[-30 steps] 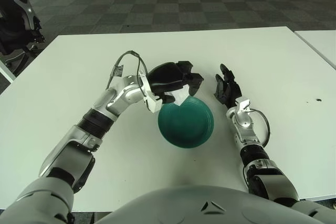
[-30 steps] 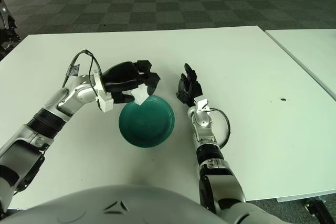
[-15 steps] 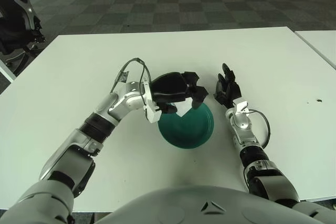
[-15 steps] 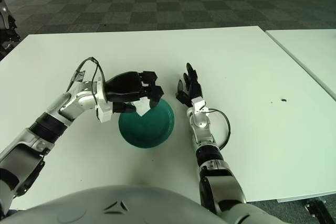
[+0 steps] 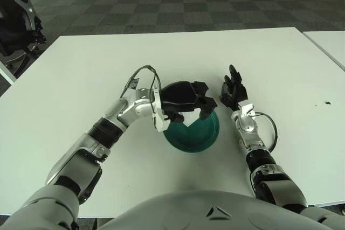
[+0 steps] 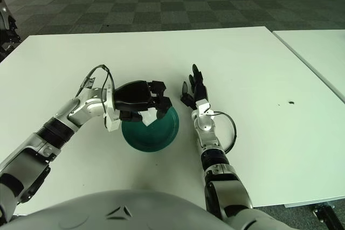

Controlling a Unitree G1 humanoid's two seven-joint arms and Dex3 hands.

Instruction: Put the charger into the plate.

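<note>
One plate [image 5: 200,136] | one charger [image 5: 187,120] gripped by left hand [image 5: 186,102] | right hand [image 5: 233,90] spread

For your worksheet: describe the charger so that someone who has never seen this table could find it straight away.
Start at the white table and find the round green plate near its middle. Over the plate's far part hangs the robot's black left hand. The charger is the small white piece under those fingers, the only white thing against the green.
</note>
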